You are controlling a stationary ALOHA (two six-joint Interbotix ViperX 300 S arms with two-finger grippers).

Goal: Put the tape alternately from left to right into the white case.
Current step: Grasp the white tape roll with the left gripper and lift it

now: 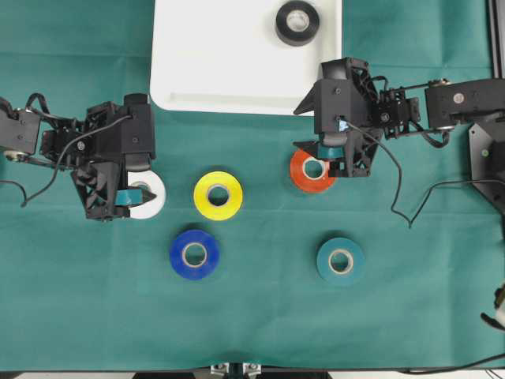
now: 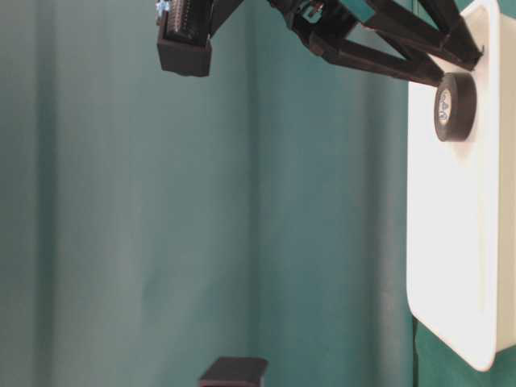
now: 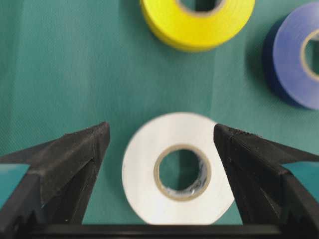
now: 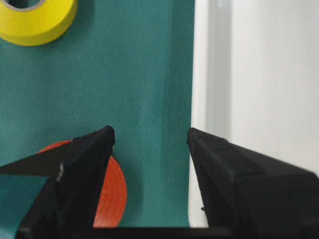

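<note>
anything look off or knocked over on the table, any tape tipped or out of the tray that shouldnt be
Nothing stands out. The black tape lies flat inside the white case. The white tape, yellow tape, orange tape, blue tape and teal tape all lie flat on the green cloth, apart from one another.

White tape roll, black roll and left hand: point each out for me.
white tape roll (image 3: 174, 169), left wrist view, on its flat top face.
black roll (image 1: 297, 22), overhead view, on its top face.
left hand (image 3: 162, 144), left wrist view, midway between fingertips.
</note>
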